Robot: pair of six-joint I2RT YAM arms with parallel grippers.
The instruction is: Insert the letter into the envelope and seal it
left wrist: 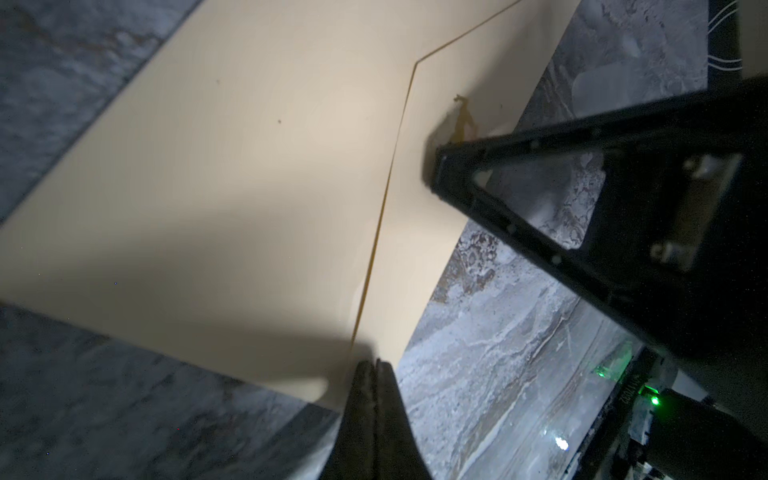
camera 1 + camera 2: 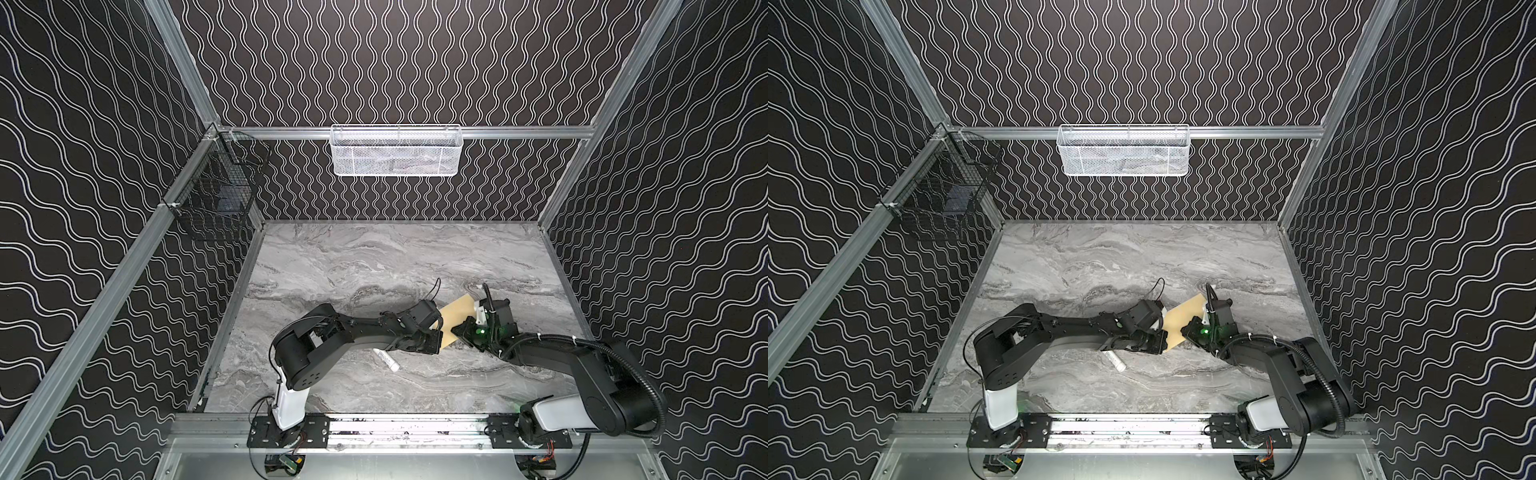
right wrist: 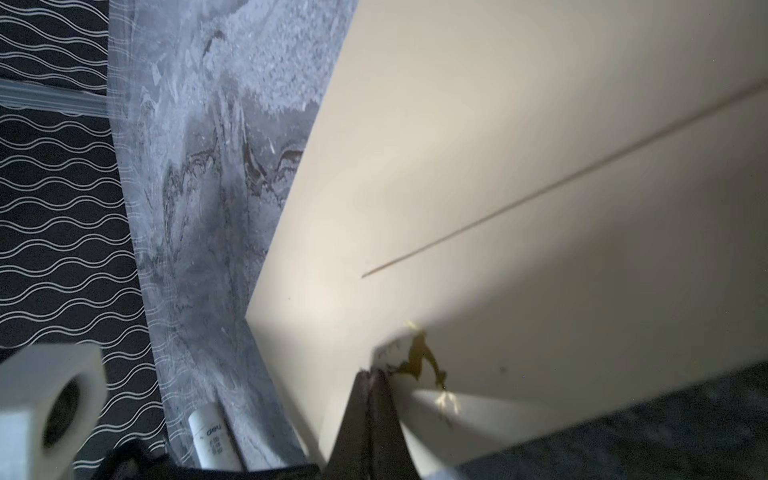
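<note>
Both jaw pairs closed, empty: left gripper (image 1: 374, 368) tip at corner of long tan paper envelope (image 2: 457, 309), right gripper (image 3: 371, 376) tip by its dark-gold mark (image 3: 419, 357); envelope flat on grey marble tabletop (image 2: 374, 257).

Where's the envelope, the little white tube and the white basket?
envelope (image 2: 457, 309): in a top view, on its bare tan face.
white tube (image 2: 386, 360): in a top view, on the middle of its body.
white basket (image 2: 397, 160): in a top view, on its mesh front wall.
</note>
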